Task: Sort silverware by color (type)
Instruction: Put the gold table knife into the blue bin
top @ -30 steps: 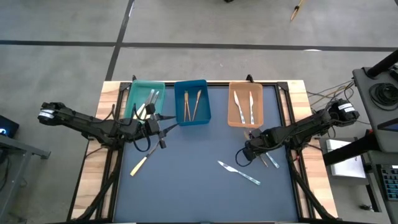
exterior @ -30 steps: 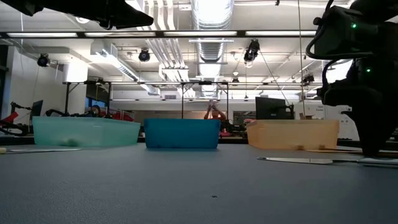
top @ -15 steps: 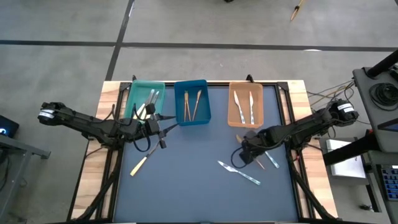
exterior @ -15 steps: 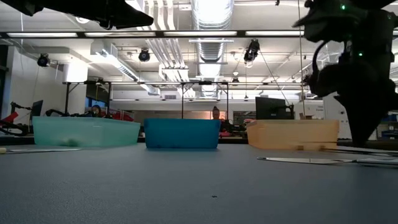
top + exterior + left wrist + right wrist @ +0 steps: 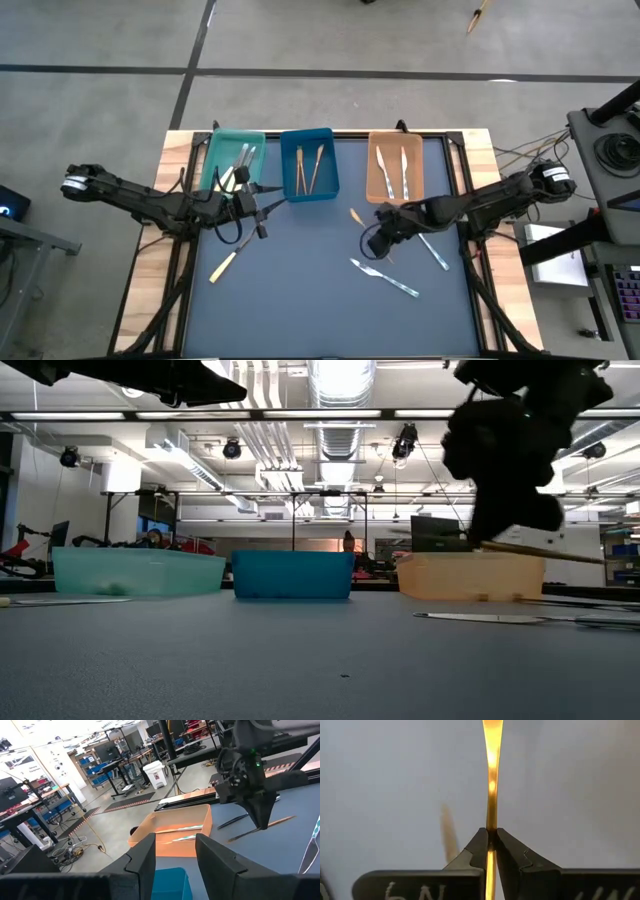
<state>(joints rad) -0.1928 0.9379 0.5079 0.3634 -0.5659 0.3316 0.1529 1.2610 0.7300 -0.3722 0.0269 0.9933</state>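
1. My right gripper [image 5: 377, 238] is clamping a tan-brown wooden utensil [image 5: 491, 790]; in the right wrist view both fingers [image 5: 475, 851] are pressing on its thin edge.
2. Landmark: orange tray [image 5: 372, 190]. The right gripper is hanging just off that tray's near left corner, above the dark mat [image 5: 300, 300].
3. In the low view the held utensil is riding clear of the mat, roughly level, in front of the orange tray.
4. The wooden tip [image 5: 355, 215] is pointing away from the orange tray, toward the blue tray [image 5: 332, 180].
5. My left gripper [image 5: 262, 208] is waiting well left of the orange tray, beside the teal tray [image 5: 208, 160]. Its fingers [image 5: 142, 859] are standing apart with nothing between them.
6. Two pale-handled pieces [image 5: 395, 172] are lying inside the orange tray.
7. Three wooden pieces [image 5: 307, 170] are lying in the blue tray; several pieces [image 5: 240, 165] are lying in the teal tray.
8. Loose on the mat: a silver knife [image 5: 384, 277] near the orange tray's front side, another piece [image 5: 434, 249] to its right, and a cream-handled knife [image 5: 224, 265] well left of it.
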